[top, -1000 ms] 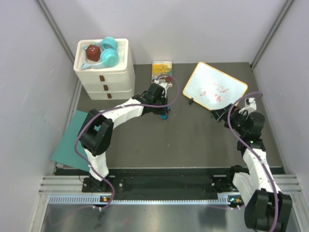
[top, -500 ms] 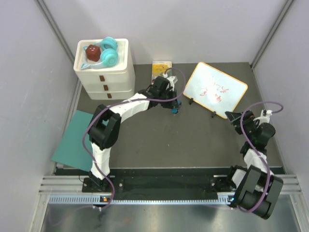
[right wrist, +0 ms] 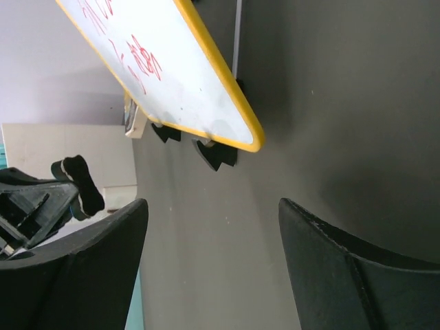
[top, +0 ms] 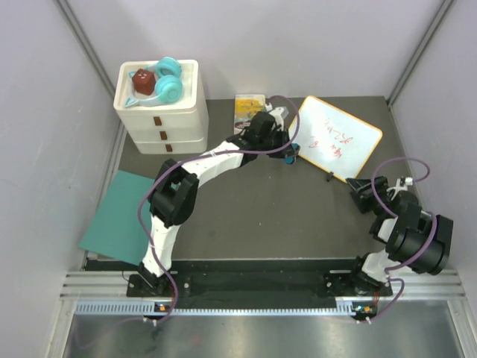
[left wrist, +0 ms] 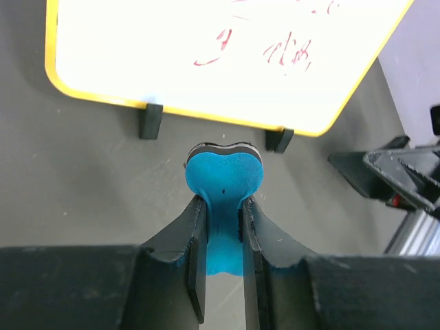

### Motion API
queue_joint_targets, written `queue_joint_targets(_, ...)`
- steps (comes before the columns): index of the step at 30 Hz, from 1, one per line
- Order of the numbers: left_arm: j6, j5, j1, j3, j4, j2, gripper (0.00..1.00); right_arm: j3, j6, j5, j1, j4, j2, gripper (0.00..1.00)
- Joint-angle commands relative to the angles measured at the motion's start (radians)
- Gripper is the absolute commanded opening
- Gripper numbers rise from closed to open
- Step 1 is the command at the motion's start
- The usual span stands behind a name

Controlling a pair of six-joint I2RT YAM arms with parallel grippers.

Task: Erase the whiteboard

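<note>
Swinging rightward over the last second, the left gripper has travelled from in front of the yellow picture book to the near-left edge of the whiteboard, while the right gripper has drawn back from the board toward the right wall. At far left a teal sheet is lying flat at the left edge of the dark table. Behind it a white three-drawer unit is standing in the far-left corner, with teal headphones and a dark red object resting on top. Further right, the picture book is lying by the back wall. The left gripper is reaching just past it, its fingers pressing tightly on a blue eraser, whose rounded end is sticking out beyond the fingertips. That end is sitting just short of the board's yellow-orange frame, between two black feet; whether it is touching cannot be told. The whiteboard is standing at the far right of the table, propped at a tilt on its feet and turned at an angle, with red scribbles showing on its white face. Right of it and nearer the bases, the right gripper is hanging apart from the board, its jaws spread wide and holding nothing, facing the board's near corner
</note>
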Motion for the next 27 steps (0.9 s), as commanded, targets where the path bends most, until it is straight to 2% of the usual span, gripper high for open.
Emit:
queue_joint_targets(1, -0.098, -0.139, -0.028, 0.038, 0.107, 0.012, 0.0, -0.011, -0.026, 0.032, -0.026, 0.122, 0.009, 0.76)
queue_joint_targets(2, -0.114, -0.129, -0.028, 0.047, 0.108, 0.034, 0.0, -0.01, -0.028, 0.038, -0.026, 0.121, 0.02, 0.75)
queue_joint_targets(4, -0.123, -0.119, -0.029, 0.079, 0.108, 0.066, 0.0, 0.004, -0.028, 0.046, -0.027, 0.131, 0.037, 0.67)
queue_joint_targets(9, -0.161, -0.138, -0.032, 0.119, 0.136, 0.106, 0.0, 0.016, 0.004, 0.046, -0.049, 0.246, 0.141, 0.69)
queue_joint_targets(13, -0.169, -0.15, -0.037, 0.153, 0.13, 0.134, 0.0, 0.018, 0.067, 0.023, -0.067, 0.425, 0.259, 0.61)
queue_joint_targets(17, -0.174, -0.136, -0.038, 0.182, 0.123, 0.152, 0.0, 0.039, 0.207, -0.017, -0.069, 0.739, 0.463, 0.59)
queue_joint_targets(18, -0.174, -0.13, -0.038, 0.185, 0.122, 0.155, 0.0, 0.059, 0.224, -0.029, -0.069, 0.74, 0.529, 0.6)
queue_joint_targets(20, -0.175, -0.124, -0.038, 0.19, 0.123, 0.163, 0.0, 0.079, 0.247, -0.038, -0.069, 0.74, 0.557, 0.62)
queue_joint_targets(27, -0.18, -0.101, -0.038, 0.204, 0.122, 0.183, 0.0, 0.084, 0.212, -0.025, -0.069, 0.708, 0.496, 0.66)
